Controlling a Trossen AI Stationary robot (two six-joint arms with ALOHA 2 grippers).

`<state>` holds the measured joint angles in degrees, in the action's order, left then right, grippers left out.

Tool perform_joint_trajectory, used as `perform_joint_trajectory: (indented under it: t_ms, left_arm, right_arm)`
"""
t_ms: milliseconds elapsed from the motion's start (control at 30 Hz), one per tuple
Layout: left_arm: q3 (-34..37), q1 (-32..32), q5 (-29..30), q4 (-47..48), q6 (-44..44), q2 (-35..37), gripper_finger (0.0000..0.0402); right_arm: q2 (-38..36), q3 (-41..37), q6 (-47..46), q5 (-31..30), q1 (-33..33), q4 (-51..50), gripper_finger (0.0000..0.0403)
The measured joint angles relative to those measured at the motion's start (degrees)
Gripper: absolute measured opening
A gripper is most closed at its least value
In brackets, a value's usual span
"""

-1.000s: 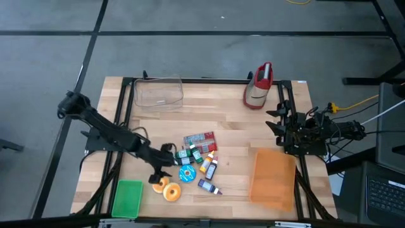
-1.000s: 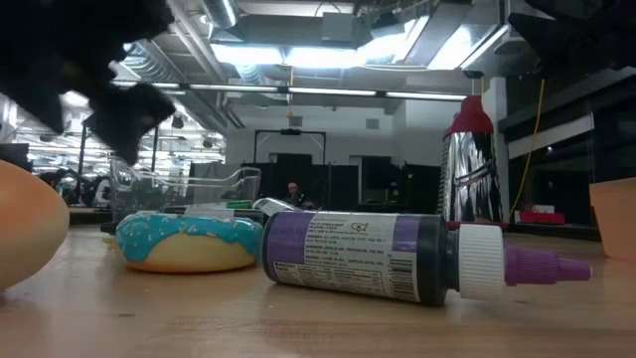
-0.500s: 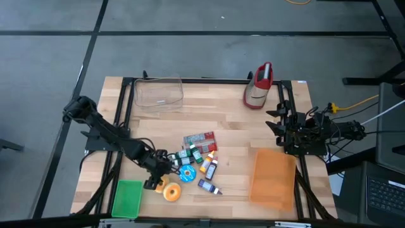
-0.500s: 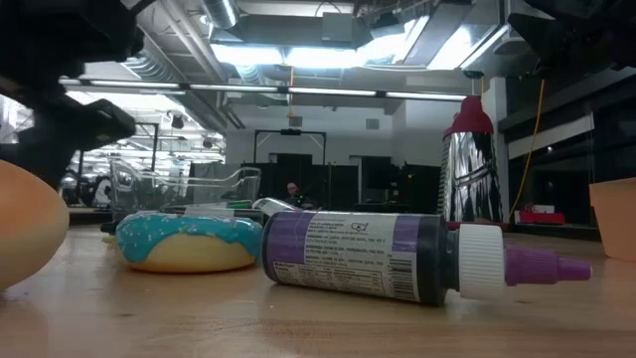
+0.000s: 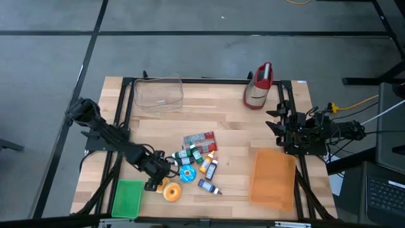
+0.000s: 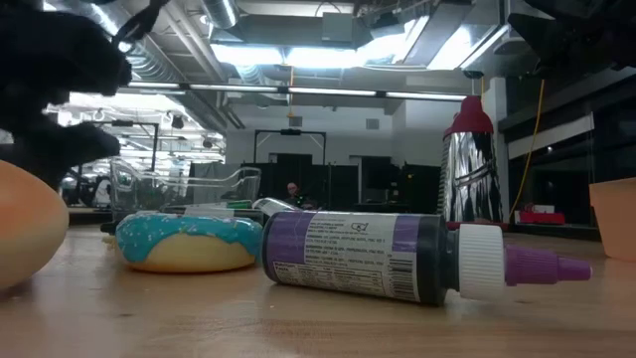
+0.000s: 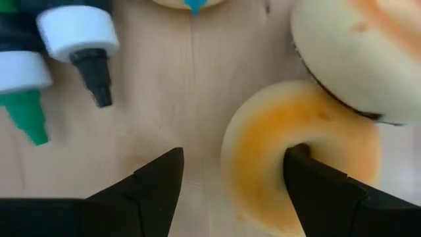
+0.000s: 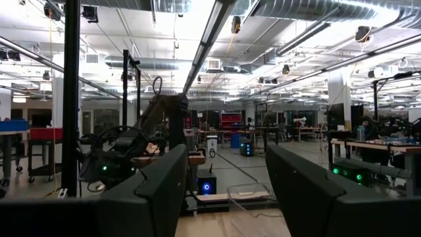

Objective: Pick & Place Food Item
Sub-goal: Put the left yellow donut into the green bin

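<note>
Directly under the left gripper (image 7: 230, 191) lies the orange-glazed donut (image 7: 299, 158), low and left of centre on the tabletop (image 5: 234, 136) in the high view. Its jaws stand apart, one finger in the donut's hole, one outside the ring, the arm pitched steeply down. The right gripper (image 8: 227, 191), jaws apart, waits at the right edge.

Nothing can be read: the purple bottle (image 6: 397, 261) lying on the surface in the low view carries a white label with lines of small print and a barcode-like block, but none of its words, brand or numbers can be made out.
</note>
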<state>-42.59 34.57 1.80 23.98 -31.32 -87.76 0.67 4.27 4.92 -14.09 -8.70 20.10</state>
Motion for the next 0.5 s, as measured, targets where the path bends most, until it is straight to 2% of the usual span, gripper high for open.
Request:
perform_joint_trajectory:
  t_ms: [100,200,300,500]
  left_arm:
    - [0.0,0.0,-0.4,-0.3,0.5,-1.9,0.0247]
    - [-0.2,0.0,-0.3,-0.2,1.7,-2.7,0.0226]
    - [-0.2,0.1,-0.1,-0.2,2.7,-2.7,0.0184]
    - [-0.1,0.2,-1.8,-0.4,3.0,-2.8,0.0072]
  right_arm:
    - [0.0,0.0,0.0,0.0,0.0,-0.1,0.021]
    - [0.0,0.0,0.0,0.0,0.0,-0.2,0.021]
    - [0.0,0.0,0.0,0.0,0.0,-0.2,0.021]
    - [0.0,0.0,0.0,0.0,0.0,-0.2,0.021]
